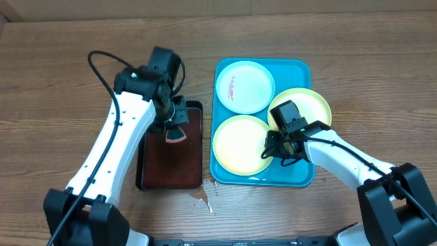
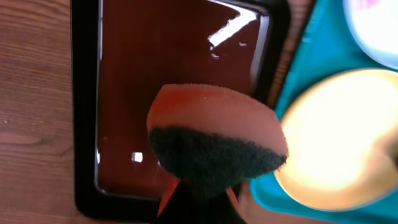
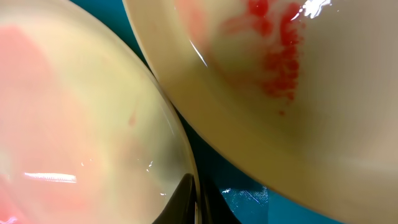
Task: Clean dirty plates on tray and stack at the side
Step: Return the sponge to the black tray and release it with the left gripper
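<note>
Plates (image 1: 240, 143): three, all lying inside turquoise tray (image 1: 293, 72), not yet stacked on bare tabletop (image 1: 54, 68) at the side.

White plate (image 1: 244, 86): far left of tray, red-streaked, untouched.

Far yellow-green plate (image 1: 315, 102): right side, red-smeared in right wrist view, rim close against near yellow-green plate; touching or overlapping, cannot tell which.

Left gripper (image 1: 176, 126): clamped on sponge (image 2: 217, 137), orange with dark scouring face, hanging above black tray (image 1: 171, 167). Probably placed there for wetting before a wipe.

Right gripper (image 1: 278, 147): low at near plate's rim, between both yellow-green plates, likely positioned to steady or lift one. Jaws shut.
</note>
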